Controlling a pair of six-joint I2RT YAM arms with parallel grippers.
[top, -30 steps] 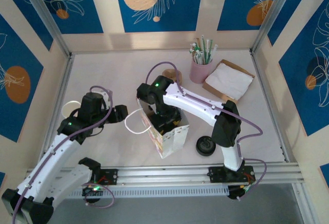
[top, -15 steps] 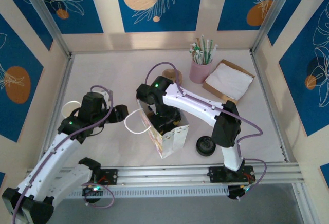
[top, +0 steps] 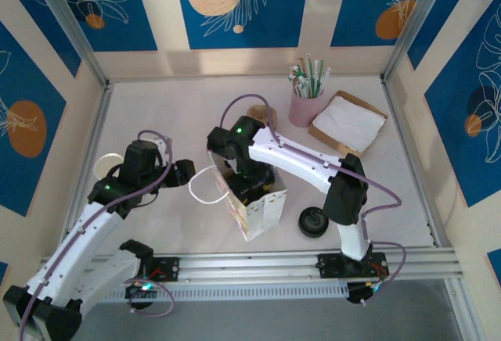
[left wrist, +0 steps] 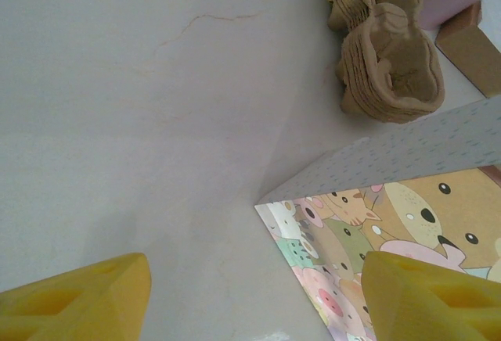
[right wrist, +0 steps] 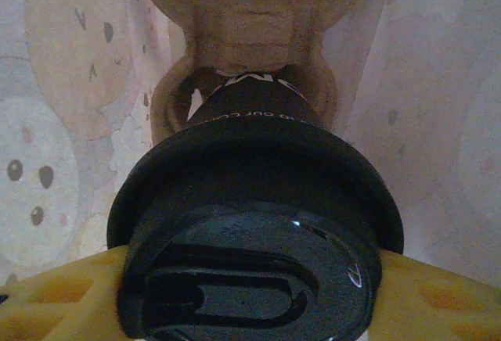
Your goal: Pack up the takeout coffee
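Note:
The takeout coffee [right wrist: 250, 224] fills the right wrist view from above, its black lid nearest the camera. Its dark lower part sits in a brown pulp carrier [right wrist: 250, 28] inside the cartoon-printed paper bag [top: 262, 208]. My right gripper [right wrist: 250, 298] reaches down into the bag, and its yellow fingers [right wrist: 63, 298] press both sides of the lid. My left gripper [top: 182, 172] hovers open just left of the bag, beside the white handle loop [top: 205, 188]. In the left wrist view the bag's corner [left wrist: 376, 208] lies between the yellow fingertips [left wrist: 78, 298], which do not touch it.
A loose black lid [top: 313, 221] lies right of the bag. A pink cup of straws [top: 305, 106] and a napkin tray [top: 348, 122] stand at the back right. A stack of pulp carriers [left wrist: 387, 63] sits behind the bag. A plain cream cup [top: 107, 166] stands behind my left arm.

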